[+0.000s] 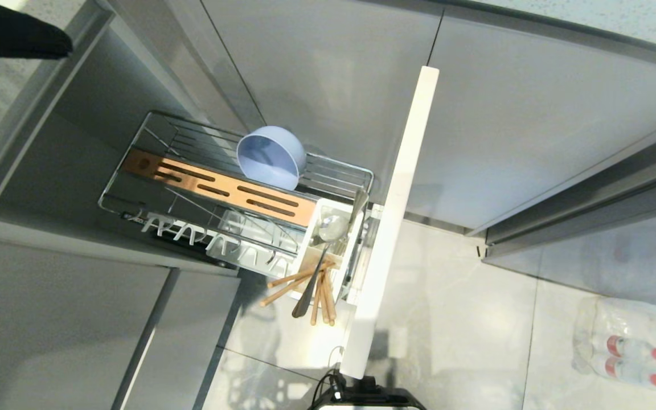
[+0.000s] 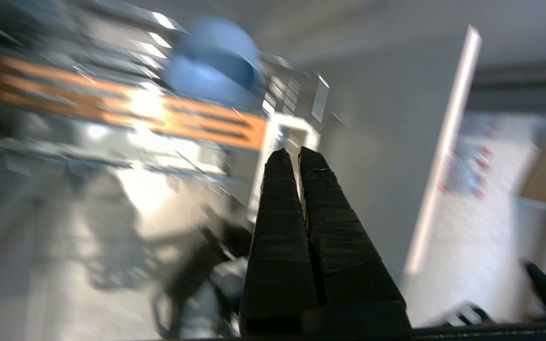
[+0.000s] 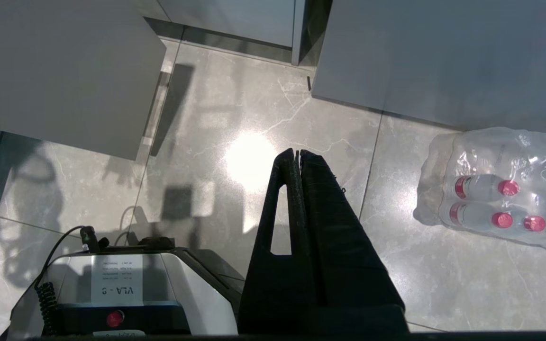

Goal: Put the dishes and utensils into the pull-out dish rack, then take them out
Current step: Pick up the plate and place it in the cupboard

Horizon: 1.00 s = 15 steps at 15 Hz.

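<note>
- Left gripper [image 2: 291,156]: black fingers pressed together, nothing held.
- Deep grey-blue round bowl [image 2: 213,61] sits in chrome wire pull-out dish rack [image 1: 134,165], beyond the fingertips.
- Wooden chopsticks [image 1: 299,285] and metal spoon [image 1: 322,250] in white caddy [image 1: 311,228].
- Right gripper [image 3: 296,154] closed over floor.

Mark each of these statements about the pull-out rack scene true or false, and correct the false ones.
1. The grey-blue bowl lies tilted in the wire dish rack, behind the wooden bar. True.
2. The chopsticks lie flat on the floor. False: they stand in the white utensil caddy, sticking out over its edge.
3. The spoon is in the same caddy as the chopsticks. True.
4. The left tool holds the spoon. False: its fingers are shut together with nothing between them.
5. The right tool is shut, hanging over the floor near a pack of bottles. True.
</note>
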{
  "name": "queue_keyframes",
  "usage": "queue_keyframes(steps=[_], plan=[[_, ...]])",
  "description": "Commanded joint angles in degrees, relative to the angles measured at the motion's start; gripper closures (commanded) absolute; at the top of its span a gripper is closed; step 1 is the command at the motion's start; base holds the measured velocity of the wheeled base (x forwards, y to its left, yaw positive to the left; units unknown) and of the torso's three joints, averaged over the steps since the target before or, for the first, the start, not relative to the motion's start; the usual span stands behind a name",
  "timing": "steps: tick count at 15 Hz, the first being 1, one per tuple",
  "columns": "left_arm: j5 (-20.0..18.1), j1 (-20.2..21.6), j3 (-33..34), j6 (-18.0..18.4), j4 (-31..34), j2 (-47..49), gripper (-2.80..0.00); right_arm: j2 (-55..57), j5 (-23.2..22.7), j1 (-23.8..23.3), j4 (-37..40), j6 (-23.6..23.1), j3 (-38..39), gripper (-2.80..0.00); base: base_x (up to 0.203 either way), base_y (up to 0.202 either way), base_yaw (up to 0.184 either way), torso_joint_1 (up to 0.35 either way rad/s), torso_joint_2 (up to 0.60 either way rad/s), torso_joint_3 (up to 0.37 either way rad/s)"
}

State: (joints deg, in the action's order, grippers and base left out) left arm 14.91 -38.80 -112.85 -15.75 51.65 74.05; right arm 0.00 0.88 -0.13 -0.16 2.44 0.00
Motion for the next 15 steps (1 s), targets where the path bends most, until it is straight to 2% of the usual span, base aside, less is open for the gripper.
queue_keyframes(steps=[1, 4, 9, 12, 15], plan=[[-0.02, 5.22, 0.00, 3.29, -0.54, -3.47, 0.00, 0.09, 0.00, -0.04, -0.02, 0.02, 0.00, 0.00, 0.000, 0.000, 0.000, 0.000, 0.00, 0.000], [-0.25, 17.08, 0.00, 11.32, -2.72, -6.36, 0.00, 0.09, 0.00, 0.03, -0.02, 0.02, 0.00, 0.00, 0.000, 0.000, 0.000, 0.000, 0.00, 0.000], [-0.71, 35.64, 0.00, 21.69, -3.54, -10.27, 0.00, 0.09, 0.00, -0.04, -0.02, 0.02, 0.00, 0.00, 0.000, 0.000, 0.000, 0.000, 0.00, 0.000], [-1.01, 45.18, 0.07, 25.13, -3.31, -11.21, 0.00, 0.09, 0.00, 0.01, -0.02, 0.02, 0.00, 0.00, 0.000, 0.000, 0.000, 0.000, 0.00, 0.000], [-5.64, 55.74, 0.08, 25.65, -2.19, -11.14, 0.00, 0.08, 0.00, -0.01, -0.02, 0.02, 0.00, 0.00, 0.000, 0.000, 0.000, 0.000, 0.00, 0.000]])
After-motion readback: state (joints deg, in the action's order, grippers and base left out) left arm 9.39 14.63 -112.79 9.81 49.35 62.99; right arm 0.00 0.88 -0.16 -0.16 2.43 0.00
